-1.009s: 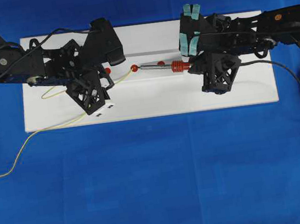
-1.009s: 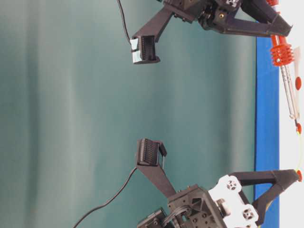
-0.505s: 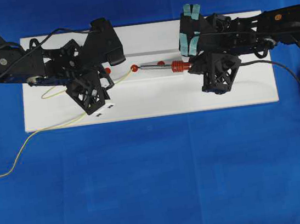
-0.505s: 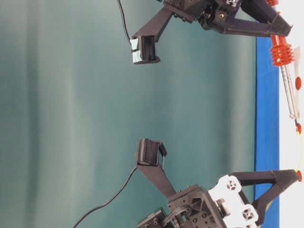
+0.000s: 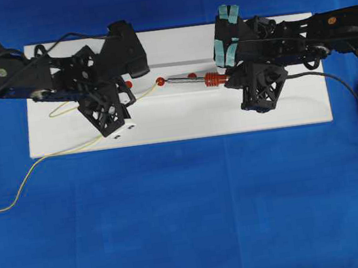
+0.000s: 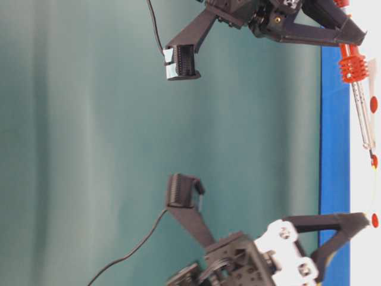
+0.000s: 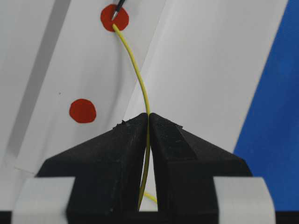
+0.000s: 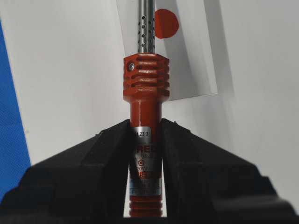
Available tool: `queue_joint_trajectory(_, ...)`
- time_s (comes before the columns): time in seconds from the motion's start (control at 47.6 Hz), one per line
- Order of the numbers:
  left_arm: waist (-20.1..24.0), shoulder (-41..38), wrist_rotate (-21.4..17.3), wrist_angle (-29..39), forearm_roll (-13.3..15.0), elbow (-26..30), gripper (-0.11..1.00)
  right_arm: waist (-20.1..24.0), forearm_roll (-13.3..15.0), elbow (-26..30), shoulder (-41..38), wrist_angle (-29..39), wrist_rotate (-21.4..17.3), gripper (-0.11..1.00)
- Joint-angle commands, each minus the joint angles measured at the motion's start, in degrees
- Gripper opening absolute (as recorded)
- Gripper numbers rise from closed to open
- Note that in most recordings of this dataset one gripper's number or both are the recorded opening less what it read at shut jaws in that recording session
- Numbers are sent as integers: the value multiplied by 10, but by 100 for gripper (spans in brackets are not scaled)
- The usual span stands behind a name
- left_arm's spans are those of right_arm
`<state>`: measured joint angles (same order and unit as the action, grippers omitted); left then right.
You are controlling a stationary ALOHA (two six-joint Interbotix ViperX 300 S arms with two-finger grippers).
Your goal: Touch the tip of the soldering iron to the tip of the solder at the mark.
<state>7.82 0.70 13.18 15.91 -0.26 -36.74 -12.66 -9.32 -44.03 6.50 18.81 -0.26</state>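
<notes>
Shifted my left gripper (image 7: 148, 116) slightly, solder (image 7: 135, 65) pinched.
Right gripper (image 8: 145, 135) unmoved, clamping soldering iron (image 8: 145, 88); tips meet at twelve o'clock red mark (image 7: 114, 17).

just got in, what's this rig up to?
Two-arm soldering mock-up on a white board. The left hand is shut on the solder; the right hand is shut on the soldering iron. In the left wrist view, the iron's tip meets the solder's end over a red mark.
</notes>
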Motion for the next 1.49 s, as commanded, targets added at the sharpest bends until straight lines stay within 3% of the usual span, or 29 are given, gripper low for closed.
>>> queue_joint_trajectory(0.0,0,37,-1,2,-2,-3,3,1,-1,13,5,-2,-1,6)
queue_joint_trajectory(0.336,8,135,4,-4,-2,-63,3,1,-1,11,7,-2,-1,6)
queue_joint_trajectory(0.778,8,134,3,-7,-2,-64,3,1,-1,2,30,-3,-1,6)
queue_joint_trajectory(1.303,8,135,3,-12,-2,-66,3,-1,0,-133,222,-15,-35,6)
queue_joint_trajectory(1.472,8,133,3,-15,-2,-63,3,-4,0,-145,225,-25,-37,6)
